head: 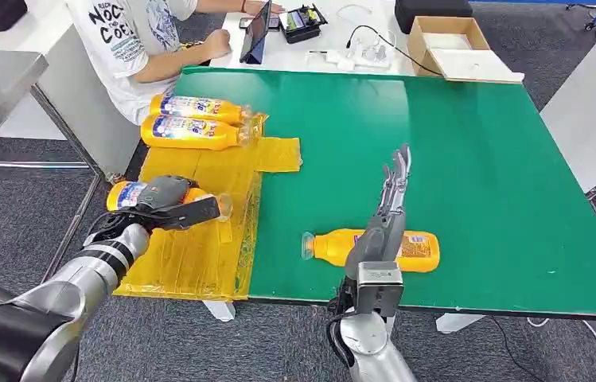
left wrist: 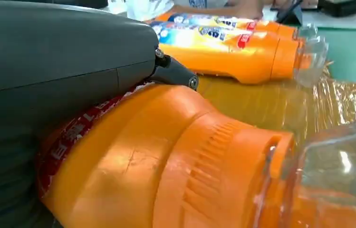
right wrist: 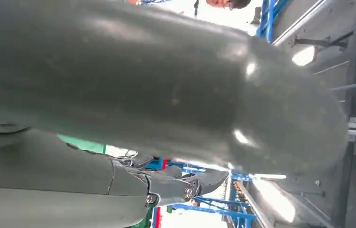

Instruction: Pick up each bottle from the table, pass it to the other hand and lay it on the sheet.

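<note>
- A green tabletop [head: 469,159] stands on grey carpet in a workroom; a person in a white printed shirt [head: 131,40] sits at its 11 o'clock corner, beside a white desk with a cardboard box [head: 449,44] at about 1 o'clock.
- The held bottle [head: 131,193], orange with a clear cap, is in the left hand [head: 169,203], whose fingers are wrapped around its body over the yellow sheet [head: 199,239] at 9 o'clock of the tabletop; the left wrist view shows its orange shoulder and clear cap close up, low above the crinkled film.
- I judge this bottle to be at the laying-down step: it is over the sheet but not yet released.
- Two placed bottles [head: 195,119] lie side by side at the sheet's far end, toward 10 o'clock, so two look done.
- One remaining bottle [head: 418,248] lies on its side on bare green at 6 o'clock, near the front edge, cap pointing to 9 o'clock.
- The right hand [head: 390,199] rises above that bottle with fingers straight and apart, holding nothing; its forearm crosses in front of the bottle's middle.
- Left to do, by my reading: release the third, then pick up, pass over and lay the fourth.
</note>
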### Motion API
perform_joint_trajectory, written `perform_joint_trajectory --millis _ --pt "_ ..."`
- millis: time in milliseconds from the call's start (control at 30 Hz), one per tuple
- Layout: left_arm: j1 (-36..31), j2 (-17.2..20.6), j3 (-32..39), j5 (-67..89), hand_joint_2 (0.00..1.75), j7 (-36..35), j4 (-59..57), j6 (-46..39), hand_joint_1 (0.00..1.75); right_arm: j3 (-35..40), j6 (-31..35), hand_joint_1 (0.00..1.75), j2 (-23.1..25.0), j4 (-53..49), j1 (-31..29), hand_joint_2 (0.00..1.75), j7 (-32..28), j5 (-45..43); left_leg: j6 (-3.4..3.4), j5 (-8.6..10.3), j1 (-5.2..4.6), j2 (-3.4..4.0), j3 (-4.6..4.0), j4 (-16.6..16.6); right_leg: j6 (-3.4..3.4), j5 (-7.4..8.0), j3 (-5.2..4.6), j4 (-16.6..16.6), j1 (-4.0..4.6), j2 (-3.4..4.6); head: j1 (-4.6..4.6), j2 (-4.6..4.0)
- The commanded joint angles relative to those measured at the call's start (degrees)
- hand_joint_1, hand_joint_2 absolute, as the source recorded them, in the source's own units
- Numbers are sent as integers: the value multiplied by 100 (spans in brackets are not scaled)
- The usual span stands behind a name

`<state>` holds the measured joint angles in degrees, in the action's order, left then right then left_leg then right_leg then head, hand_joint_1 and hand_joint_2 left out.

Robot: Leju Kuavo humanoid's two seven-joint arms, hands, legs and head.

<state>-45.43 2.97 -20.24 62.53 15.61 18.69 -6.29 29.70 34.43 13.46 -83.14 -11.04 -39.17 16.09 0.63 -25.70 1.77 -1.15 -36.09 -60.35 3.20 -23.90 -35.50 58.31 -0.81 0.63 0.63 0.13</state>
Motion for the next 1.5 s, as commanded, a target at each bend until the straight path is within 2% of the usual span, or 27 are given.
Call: perform_joint_trajectory --millis 33,300,333,367,433,533,633,667,900,1033,1500 --pt "-102 39 535 -360 175 281 -394 486 175 76 -109 0 -166 584 -190 0 -17 -36 -9 -2 -1 17 19 9 -8 2 14 -8 2 8 0 0" --pt "-44 20 493 -275 175 352 -393 698 175 41 -197 0 -146 679 -205 0 -25 -69 -10 0 -2 15 22 11 -7 3 17 -10 2 5 0 0" --pt "-4 20 443 -230 175 391 -393 729 68 47 -238 0 -141 715 -209 0 -25 -87 -15 2 -5 20 32 19 -10 5 25 -16 0 6 0 0" --pt "23 11 432 -220 175 404 -395 725 0 45 -240 0 -142 730 -210 0 -25 -88 -11 0 -3 18 28 14 -8 3 23 -12 2 7 0 0" --pt "102 -16 637 -463 175 643 -397 1000 0 42 -291 0 -133 806 -236 0 -46 -104 -18 3 -7 28 46 30 -13 7 38 -27 0 9 0 0" --pt "117 -15 636 -463 175 643 -403 1001 0 42 -291 0 -133 807 -236 0 -47 -104 -14 1 -5 23 38 21 -10 4 31 -17 0 9 2 0" --pt "152 -1 850 -787 175 907 -394 1678 0 -10 -302 0 -107 840 -236 0 -83 -211 -10 0 -3 13 30 14 -9 0 26 -11 1 2 0 0" --pt "133 2 850 -821 0 967 -416 1884 0 -7 -334 0 -103 846 -274 0 -83 -244 -7 0 -4 14 24 10 -6 1 19 -7 0 6 0 0" --pt "82 130 863 -1109 0 1238 -454 2946 0 -42 -374 0 -23 1127 -438 0 -83 -268 -13 5 -5 25 33 18 -11 8 27 -13 0 14 0 0" --pt "49 217 1139 -1583 0 1295 -488 3699 0 -7 -371 0 -46 1181 -473 0 -83 -303 -11 7 -4 27 41 20 -13 9 36 -14 1 15 -2 0" --pt "92 177 1267 -1726 0 1296 -491 3703 0 -10 -354 0 -46 1182 -462 0 -83 -305 -8 10 -5 17 40 16 -11 4 37 -8 0 7 0 0"
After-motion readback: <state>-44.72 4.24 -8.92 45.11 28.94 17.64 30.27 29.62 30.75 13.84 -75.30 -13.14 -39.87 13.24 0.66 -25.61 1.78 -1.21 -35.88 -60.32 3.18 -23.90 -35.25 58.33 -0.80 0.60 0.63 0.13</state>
